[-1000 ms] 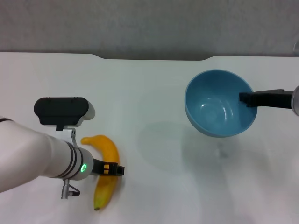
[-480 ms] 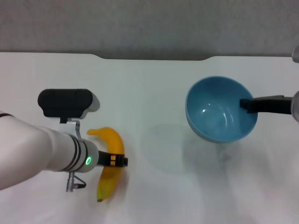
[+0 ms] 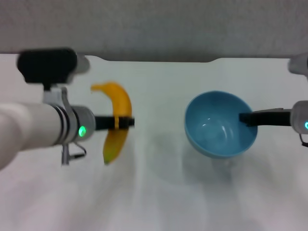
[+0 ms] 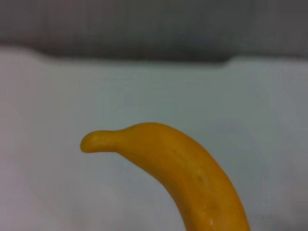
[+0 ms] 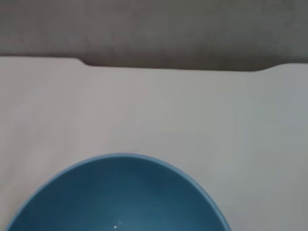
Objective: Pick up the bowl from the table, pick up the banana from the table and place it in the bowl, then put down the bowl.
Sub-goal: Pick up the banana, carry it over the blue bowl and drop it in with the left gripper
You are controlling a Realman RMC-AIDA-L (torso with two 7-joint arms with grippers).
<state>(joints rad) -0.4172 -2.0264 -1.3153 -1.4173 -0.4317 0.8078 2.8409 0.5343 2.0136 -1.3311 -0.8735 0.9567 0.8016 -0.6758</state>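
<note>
White tabletop runs wide across the scene, its far edge notched where it meets a grey wall.

On the left side, the robot's left arm reaches in from the edge, pale and rounded with a small green light glowing on its wrist and a black camera box above it. The left gripper has its dark fingers clamped across the middle of the banana, which hangs nearly upright in that grip, stem end curling up and over, greenish tip pointing down. It appears to be lifted clear of the table. In the left wrist view the banana's yellow-orange stem end arches up close to the lens, with bare table and the notched edge behind it.

Between the banana and the bowl lies plain table; the two are well apart.

Over on the right side, the light-blue bowl sits open side up, glossy inside with small bright glints. The right gripper comes in from the right edge as a thin dark bar, its fingers closed on the bowl's rim at the side nearest that arm. Whether the bowl rests on the table or is held just above it, I cannot tell. The right wrist view shows the bowl's far rim and blue inside, with table beyond.
</note>
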